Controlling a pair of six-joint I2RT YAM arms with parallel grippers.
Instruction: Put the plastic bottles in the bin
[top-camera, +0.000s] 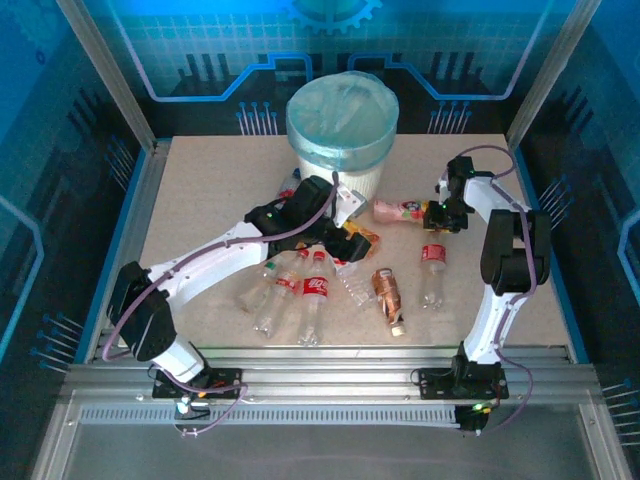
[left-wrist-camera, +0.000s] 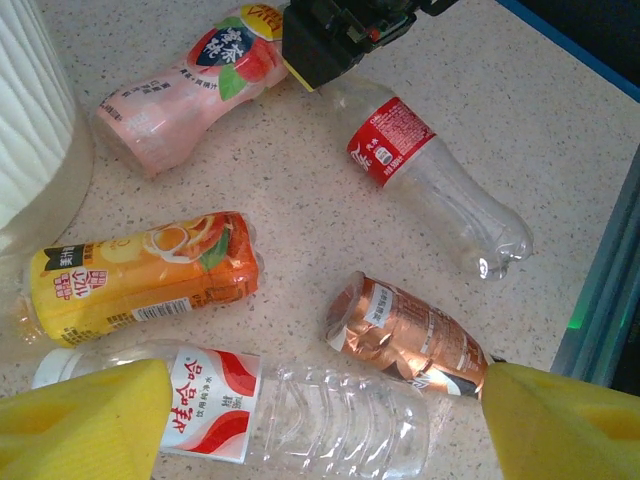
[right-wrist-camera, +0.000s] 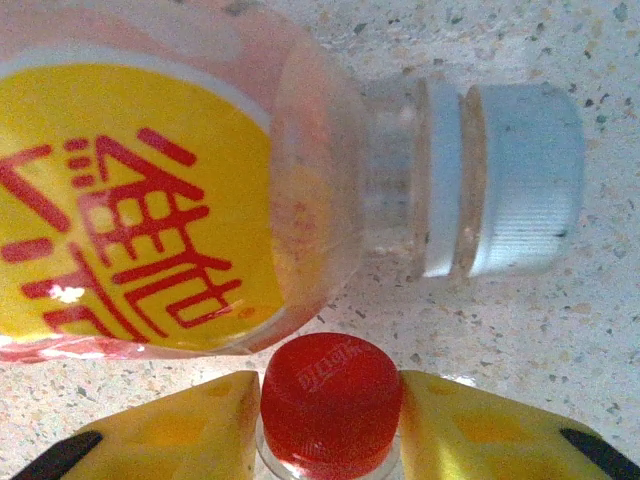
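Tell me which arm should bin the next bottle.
Right. The right pincer grips the red-capped bottle by its cap, pads on both sides. The left pincer hangs open above a clear bottle, holding nothing. The bin stands close to both.

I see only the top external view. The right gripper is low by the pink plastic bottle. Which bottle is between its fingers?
Observer: In the right wrist view the right gripper holds its yellow fingers against both sides of the red cap of a clear plastic bottle with a red label.
Operator: Does the left gripper hold something?
Observer: No. The left wrist view shows the left gripper open, fingers wide apart over a clear plastic bottle with a red and white label.
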